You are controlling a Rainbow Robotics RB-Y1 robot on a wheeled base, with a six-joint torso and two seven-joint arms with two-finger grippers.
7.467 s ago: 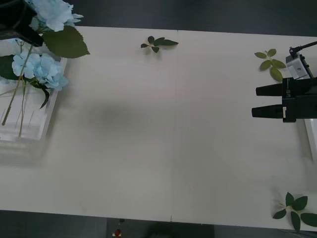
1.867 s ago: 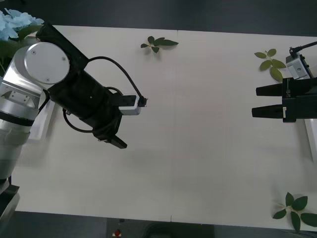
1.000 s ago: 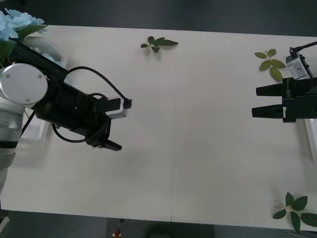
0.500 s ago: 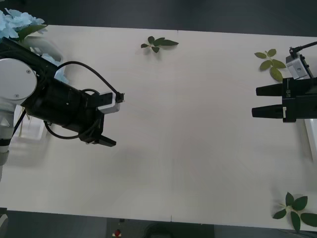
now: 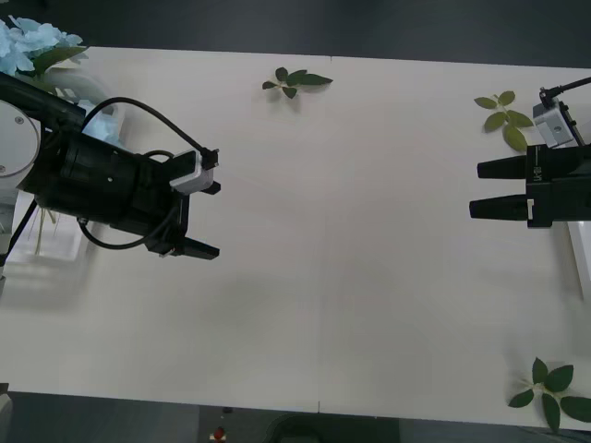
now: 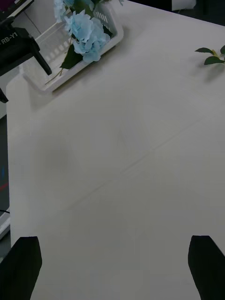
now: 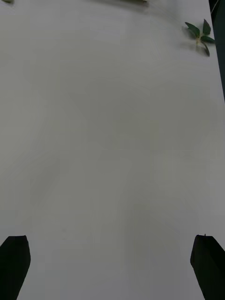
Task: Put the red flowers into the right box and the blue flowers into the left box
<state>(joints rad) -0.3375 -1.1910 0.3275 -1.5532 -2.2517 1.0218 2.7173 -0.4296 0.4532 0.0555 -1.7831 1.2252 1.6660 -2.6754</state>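
Pale-blue flowers (image 5: 32, 41) lie in the white latticed left box (image 5: 55, 254) at the table's far left, partly behind my left arm. The right wrist view shows the blue flowers (image 6: 88, 29) resting inside the left box (image 6: 70, 75). My left gripper (image 5: 207, 220) is open and holds nothing, just right of that box over bare table. At the right edge my right gripper (image 5: 491, 189) hangs open and empty, beside the white rim of the right box (image 5: 582, 263). The red flowers are out of view.
Loose green leaf sprigs lie at the far edge (image 5: 295, 81), at the far right (image 5: 503, 115) and at the near right corner (image 5: 554, 388). One sprig (image 7: 200, 33) appears in the left wrist view. The table ends in dark floor at its far and near edges.
My left arm has moved rightward across the table away from the left box, its gripper open and empty; earlier it held a blue flower over that box. The right arm has stayed put.
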